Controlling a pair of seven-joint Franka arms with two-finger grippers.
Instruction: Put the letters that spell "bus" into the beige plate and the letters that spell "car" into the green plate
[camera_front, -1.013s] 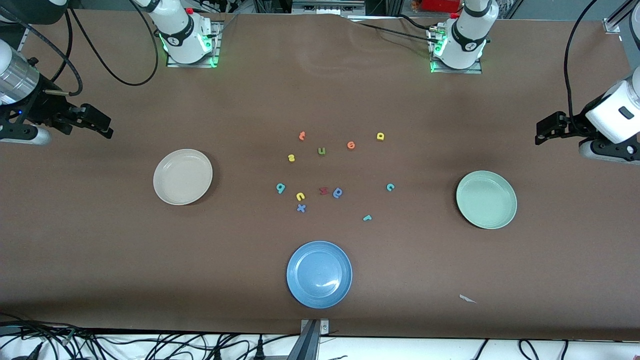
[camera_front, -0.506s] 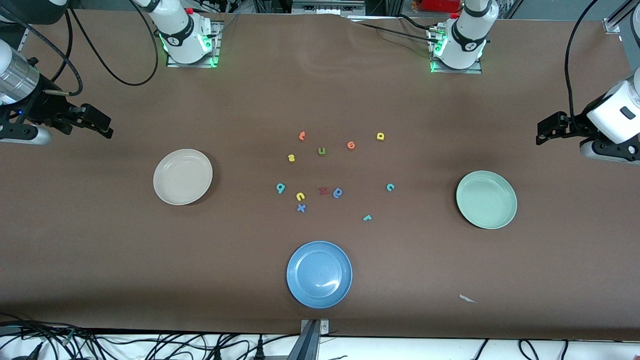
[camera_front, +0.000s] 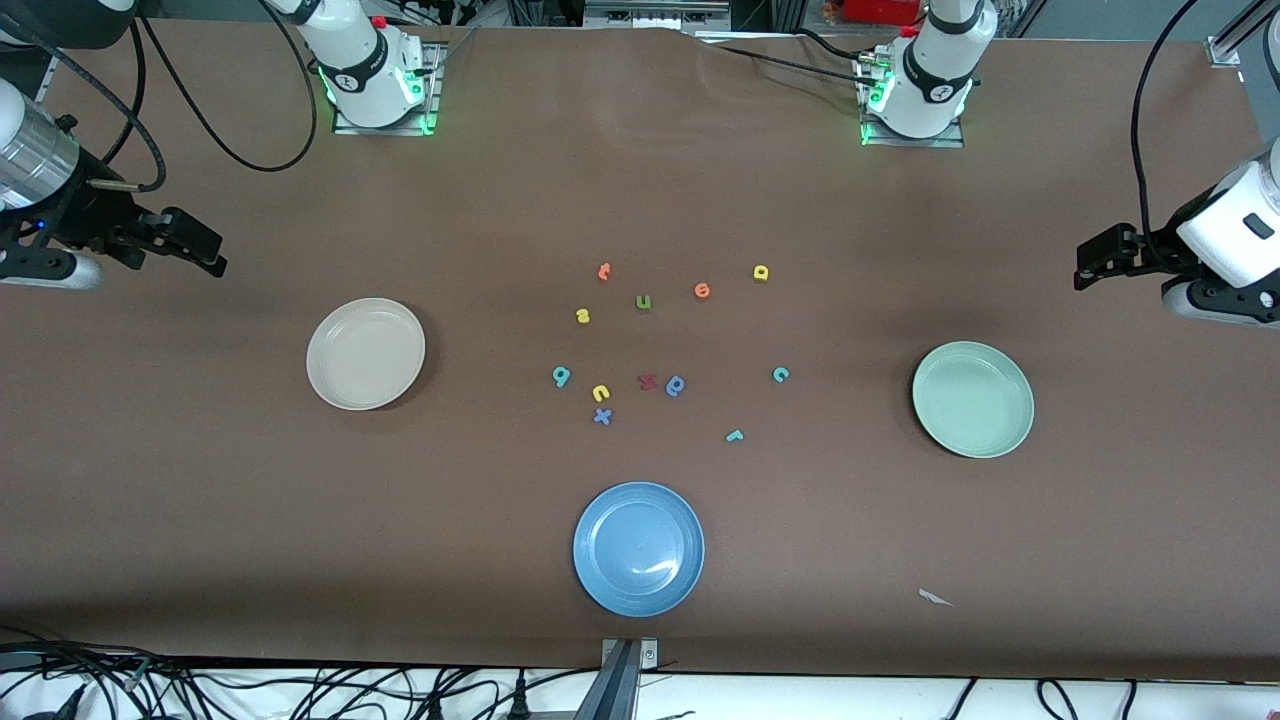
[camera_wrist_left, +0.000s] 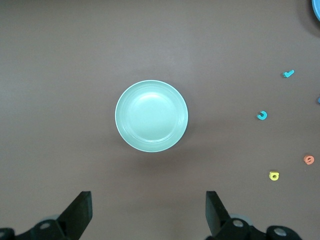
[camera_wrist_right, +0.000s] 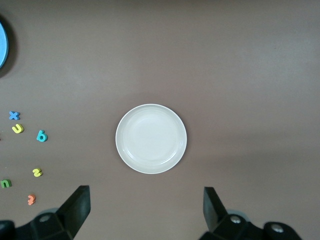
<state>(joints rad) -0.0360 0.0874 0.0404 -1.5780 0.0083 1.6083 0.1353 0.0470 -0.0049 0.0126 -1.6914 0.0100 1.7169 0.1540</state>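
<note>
The beige plate (camera_front: 365, 353) (camera_wrist_right: 151, 138) lies empty toward the right arm's end, and the green plate (camera_front: 972, 398) (camera_wrist_left: 151, 116) lies empty toward the left arm's end. Between them on the table lie the teal "b" (camera_front: 561, 376), yellow "u" (camera_front: 600, 393), yellow "s" (camera_front: 583, 316), teal "c" (camera_front: 781, 374), yellow "a" (camera_front: 761, 272) and teal "r" (camera_front: 734, 435). My right gripper (camera_front: 205, 255) (camera_wrist_right: 146, 210) hangs open and empty high by the beige plate. My left gripper (camera_front: 1090, 262) (camera_wrist_left: 148, 212) hangs open and empty high by the green plate.
A blue plate (camera_front: 638, 548) sits near the front edge. Among the letters lie an orange "t" (camera_front: 604, 271), a green "n" (camera_front: 643, 302), an orange "e" (camera_front: 702, 290), a red letter (camera_front: 647, 381), a blue letter (camera_front: 676, 385) and a blue "x" (camera_front: 602, 416). A paper scrap (camera_front: 934, 597) lies near the front.
The left arm has not moved. The right arm and all letters and plates are unmoved.
</note>
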